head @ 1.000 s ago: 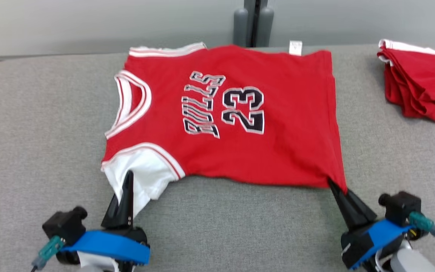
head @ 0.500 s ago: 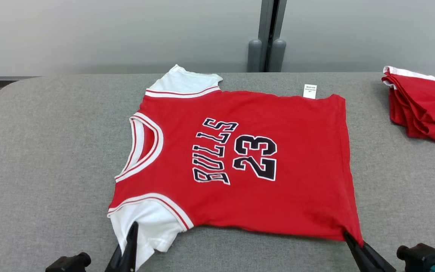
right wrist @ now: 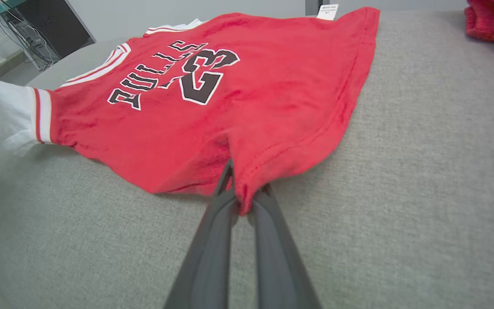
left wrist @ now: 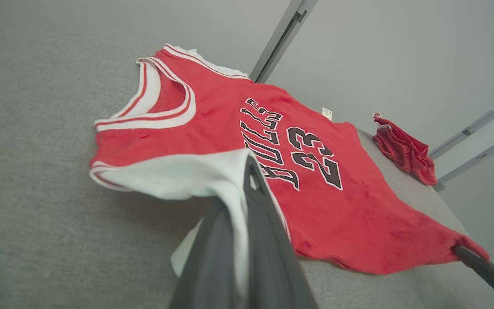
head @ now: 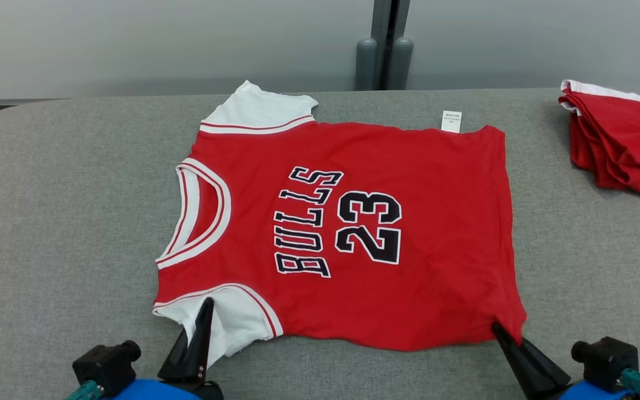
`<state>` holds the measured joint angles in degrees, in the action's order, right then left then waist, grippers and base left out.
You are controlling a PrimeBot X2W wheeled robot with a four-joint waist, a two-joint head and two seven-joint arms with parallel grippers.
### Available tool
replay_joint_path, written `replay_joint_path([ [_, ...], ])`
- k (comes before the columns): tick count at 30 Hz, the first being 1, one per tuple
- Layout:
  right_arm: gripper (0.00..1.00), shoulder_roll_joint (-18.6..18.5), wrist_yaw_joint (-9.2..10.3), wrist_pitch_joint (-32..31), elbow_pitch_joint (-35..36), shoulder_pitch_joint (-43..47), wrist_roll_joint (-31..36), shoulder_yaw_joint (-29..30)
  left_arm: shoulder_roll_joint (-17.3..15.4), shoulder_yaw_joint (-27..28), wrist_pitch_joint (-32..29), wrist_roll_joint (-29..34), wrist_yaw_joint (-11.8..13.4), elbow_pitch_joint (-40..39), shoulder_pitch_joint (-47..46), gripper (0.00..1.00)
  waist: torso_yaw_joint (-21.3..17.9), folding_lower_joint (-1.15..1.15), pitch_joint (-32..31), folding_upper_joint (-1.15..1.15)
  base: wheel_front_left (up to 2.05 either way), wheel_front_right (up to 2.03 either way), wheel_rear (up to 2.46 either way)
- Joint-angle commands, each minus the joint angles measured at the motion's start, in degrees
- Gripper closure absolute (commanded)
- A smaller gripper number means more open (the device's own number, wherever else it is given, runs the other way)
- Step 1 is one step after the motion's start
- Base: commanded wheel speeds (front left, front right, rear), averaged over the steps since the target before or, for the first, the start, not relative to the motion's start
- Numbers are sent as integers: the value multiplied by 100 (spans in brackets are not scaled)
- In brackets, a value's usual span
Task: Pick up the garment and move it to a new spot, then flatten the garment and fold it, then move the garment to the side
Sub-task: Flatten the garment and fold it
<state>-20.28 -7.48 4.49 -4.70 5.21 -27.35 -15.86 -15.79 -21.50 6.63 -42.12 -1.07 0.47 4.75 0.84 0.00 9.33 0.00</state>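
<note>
Left gripper, lower left of head view: two long dark fingers, matte charcoal, tapering to a fine point. Behind it sit a bright blue bracket, a black boxy camera block with a round snout, and a teal plug. Right gripper, lower right: same dark taper, second black block, second teal plug, blue edge below.

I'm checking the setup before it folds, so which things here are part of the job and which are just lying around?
In the job: jersey spread on the table; left gripper shut on its white sleeve; right gripper shut on its hem corner.
Lying about: pile of red clothes at the table's far right.
</note>
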Motion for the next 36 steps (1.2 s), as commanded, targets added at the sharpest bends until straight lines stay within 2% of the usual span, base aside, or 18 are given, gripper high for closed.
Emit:
replay_joint_path([
  [1, 100, -49, -2, -12, -22, -143, -28, -5, -24, 25, -9, -23, -30, 24, -166, 100, -23, 0, 23, 0, 0, 0, 0],
  [15, 100, -253, -3, -214, -784, -1420, -399, -348, -168, 87, -300, -160, -341, 747, -1306, 100, -251, 0, 291, 0, 0, 0, 0],
  [30, 100, -178, -3, 27, -1838, -2753, -563, -825, -245, -99, -406, -161, -587, 2035, -2864, 100, -320, 0, 790, 0, 0, 0, 0],
  [31, 55, -169, -3, 92, -1880, -2816, -562, -830, -233, -108, -380, -158, -595, 2130, -2938, 100, -325, 0, 805, 0, 0, 0, 0],
  [32, 0, -162, -2, 132, -1933, -2860, -563, -854, -224, -128, -339, -140, -596, 2214, -3011, 85, -326, 0, 828, 0, 0, 0, 0],
  [33, 0, -151, -2, 172, -1988, -2884, -576, -879, -231, -146, -276, -95, -602, 2302, -3074, 53, -327, 0, 838, 0, 0, 0, 0],
  [34, 0, -152, -2, 230, -2027, -2916, -566, -887, -226, -153, -195, -78, -609, 2370, -3127, 12, -330, 0, 847, 0, 0, 0, 0],
  [35, 0, -154, -2, 299, -2069, -2947, -551, -875, -204, -151, -118, -76, -611, 2451, -3163, 0, -330, 0, 852, 0, 0, 0, 0],
  [36, 0, -159, -2, 354, -2115, -2958, -536, -855, -197, -163, -40, -54, -618, 2511, -3198, 0, -327, 0, 850, 0, 0, 0, 0],
])
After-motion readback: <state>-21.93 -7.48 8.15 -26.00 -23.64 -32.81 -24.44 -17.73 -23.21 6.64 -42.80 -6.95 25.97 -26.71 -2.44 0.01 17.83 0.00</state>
